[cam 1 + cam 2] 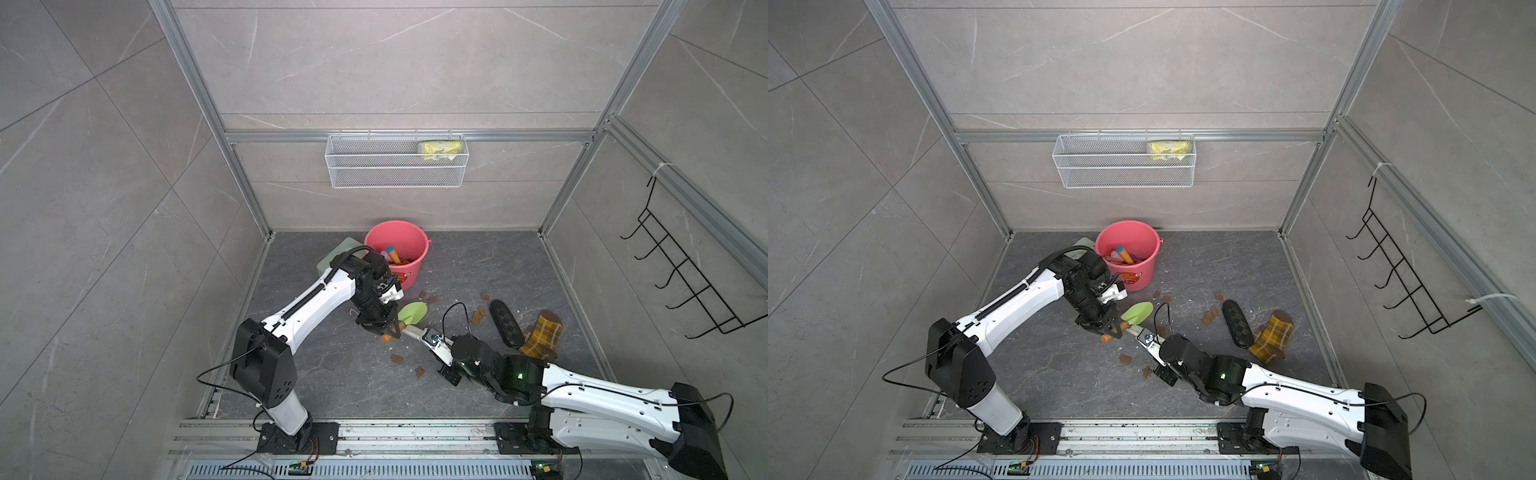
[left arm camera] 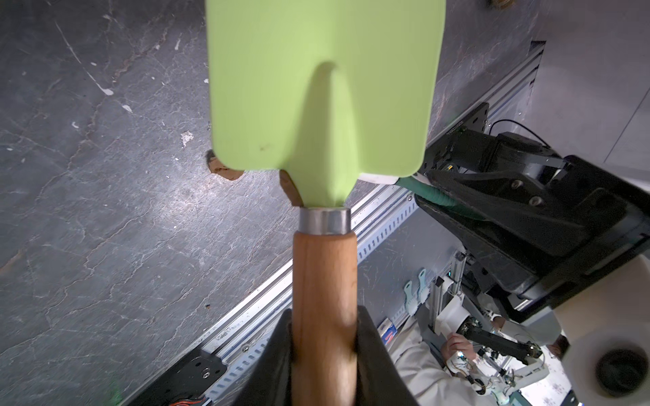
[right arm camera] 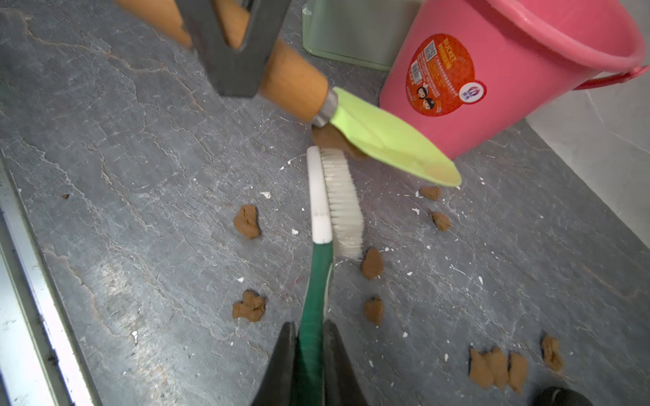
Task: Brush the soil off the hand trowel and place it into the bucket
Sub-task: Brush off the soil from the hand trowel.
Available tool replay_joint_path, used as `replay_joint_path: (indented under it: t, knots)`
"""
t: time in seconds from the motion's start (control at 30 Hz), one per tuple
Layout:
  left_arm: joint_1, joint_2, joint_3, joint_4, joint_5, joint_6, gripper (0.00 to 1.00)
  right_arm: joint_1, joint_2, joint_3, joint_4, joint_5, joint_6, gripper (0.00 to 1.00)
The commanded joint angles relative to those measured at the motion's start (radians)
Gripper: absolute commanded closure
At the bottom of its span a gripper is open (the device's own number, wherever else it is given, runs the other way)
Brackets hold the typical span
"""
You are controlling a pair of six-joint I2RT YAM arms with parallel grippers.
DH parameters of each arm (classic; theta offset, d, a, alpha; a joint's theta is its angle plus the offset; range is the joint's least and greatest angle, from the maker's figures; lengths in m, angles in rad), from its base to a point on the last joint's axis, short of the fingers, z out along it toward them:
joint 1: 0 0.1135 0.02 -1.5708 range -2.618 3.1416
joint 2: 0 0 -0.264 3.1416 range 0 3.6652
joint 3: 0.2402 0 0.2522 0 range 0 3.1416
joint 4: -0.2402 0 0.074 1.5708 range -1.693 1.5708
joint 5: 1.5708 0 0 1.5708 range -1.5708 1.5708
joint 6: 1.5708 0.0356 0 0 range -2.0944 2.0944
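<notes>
Left pincer (image 2: 323,316) clamping wooden-handled green trowel (image 2: 323,88), soil (image 3: 330,139) perhaps stuck beneath, right pincer (image 3: 309,330) clamping brush (image 3: 343,200).

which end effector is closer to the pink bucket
Left. The left end effector, shut on the trowel, hangs just in front of the bucket; the right end effector, gripping the brush, sits farther off, beyond the trowel.

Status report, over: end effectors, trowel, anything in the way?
Right end effector shut on brush. Left end effector shut on trowel, soil lump under it. Nothing blocking bucket.
</notes>
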Motion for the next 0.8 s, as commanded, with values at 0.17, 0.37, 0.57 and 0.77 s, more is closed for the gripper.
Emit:
replay_joint_path:
  t: [0.17,0.37,0.57,0.77]
  knots:
    - [0.037,-0.026,0.014,0.0,0.013,-0.007,1.0,0.007,-0.144,0.002,-0.054,-0.079,0.038,1.0]
    - [0.013,-0.019,0.001,-0.005,0.017,0.002,1.0,0.007,-0.127,0.038,-0.037,-0.058,0.026,1.0]
    - [-0.007,-0.023,-0.015,-0.009,0.027,0.006,1.0,0.005,-0.066,0.058,0.005,-0.024,0.012,1.0]
    - [-0.017,-0.015,-0.03,-0.016,0.047,0.014,1.0,-0.008,-0.032,0.066,0.044,0.012,0.014,1.0]
